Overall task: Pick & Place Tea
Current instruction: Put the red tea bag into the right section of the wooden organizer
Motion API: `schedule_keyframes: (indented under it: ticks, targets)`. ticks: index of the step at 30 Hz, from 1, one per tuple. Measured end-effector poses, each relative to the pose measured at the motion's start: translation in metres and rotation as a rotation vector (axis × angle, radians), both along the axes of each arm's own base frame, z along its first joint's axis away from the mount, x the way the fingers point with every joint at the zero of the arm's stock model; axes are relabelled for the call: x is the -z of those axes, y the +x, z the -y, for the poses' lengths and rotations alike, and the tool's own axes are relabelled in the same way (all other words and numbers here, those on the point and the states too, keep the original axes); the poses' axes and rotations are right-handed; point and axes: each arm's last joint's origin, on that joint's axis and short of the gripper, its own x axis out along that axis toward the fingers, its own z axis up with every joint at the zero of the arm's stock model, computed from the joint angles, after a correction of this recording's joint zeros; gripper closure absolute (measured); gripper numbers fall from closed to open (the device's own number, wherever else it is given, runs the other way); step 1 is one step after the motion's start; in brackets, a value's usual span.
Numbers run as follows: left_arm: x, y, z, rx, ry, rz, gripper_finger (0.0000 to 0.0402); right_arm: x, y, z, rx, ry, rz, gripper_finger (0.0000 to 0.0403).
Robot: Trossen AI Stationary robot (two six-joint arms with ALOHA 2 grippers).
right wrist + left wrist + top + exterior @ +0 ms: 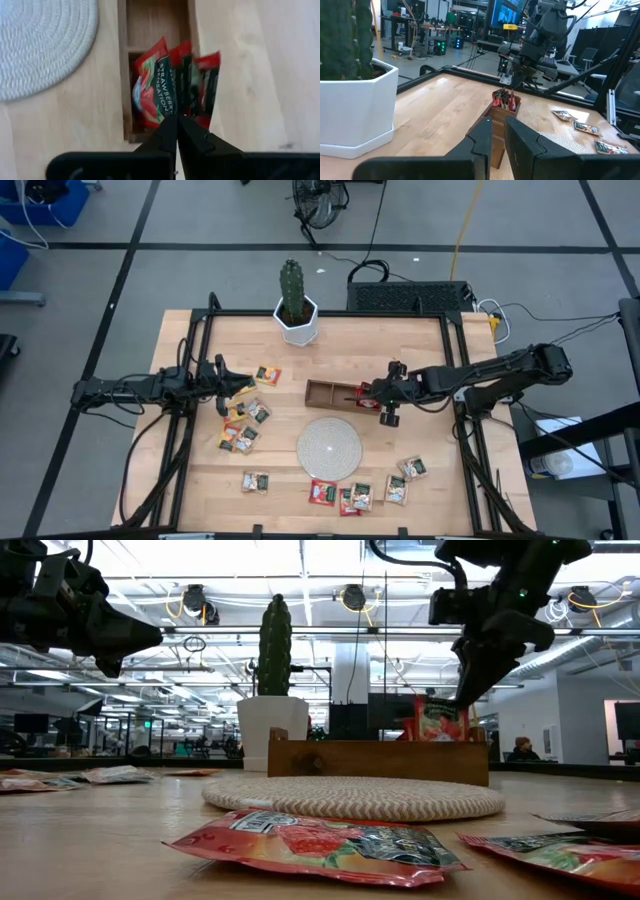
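A: Where is the right pincer [373, 393]?

B: Over the end compartment of the wooden tray [325, 393] that lies farthest from the cactus pot [297, 323]. Its fingers are pressed together, and I cannot tell whether they nip the top edge of a sachet or simply sit above it.

A: What is in that compartment?

B: Red tea sachets [172, 87] standing on edge, leaning against one another; one reads "Strawberry Sensation". The tray's other compartments look bare.

A: And the rest of the tea?

B: Flat on the counter [200, 480] around the woven disc [329, 447], which sits just beside the tray. A cluster of sachets [245, 423] lies on the left arm's side of the disc, and another group [362, 495] lies past the disc, away from the tray.

A: The left pincer [242, 383]?

B: It hangs above the counter over that first cluster, well apart from the tray, fingers nearly touching and holding nothing.
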Motion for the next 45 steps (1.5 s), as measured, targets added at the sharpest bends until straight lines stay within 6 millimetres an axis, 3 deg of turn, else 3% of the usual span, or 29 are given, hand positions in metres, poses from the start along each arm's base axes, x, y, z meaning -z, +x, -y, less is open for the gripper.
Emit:
schedule_keyframes:
  ticks: [5,16,27,30,34,39,45]
  targets:
    - [0.0,0.0,0.0,0.0,0.0,0.0,0.035,-0.002,0.001,0.004,0.105,-0.116,0.044,0.0402]
    - [0.0,0.0,0.0,0.0,0.0,0.0,0.035,-0.002,0.001,0.001,0.073,-0.03,0.038,0.0398]
    - [0.0,0.0,0.0,0.0,0.0,0.0,0.035,-0.003,0.002,0.004,0.118,-0.077,0.065,0.0279]
    - [0.0,0.0,0.0,0.0,0.0,0.0,0.035,-0.007,0.006,-0.003,0.051,-0.081,0.118,0.0265]
    - [0.0,0.0,0.0,0.0,0.0,0.0,0.035,-0.015,0.015,-0.023,-0.092,-0.072,0.234,0.0291]
    - [0.0,0.0,0.0,0.0,0.0,0.0,0.035,-0.007,0.013,-0.028,-0.123,-0.055,0.168,0.039]
    - [0.0,0.0,0.0,0.0,0.0,-0.001,0.035,0.015,0.022,-0.027,-0.119,0.021,0.069,0.0402]
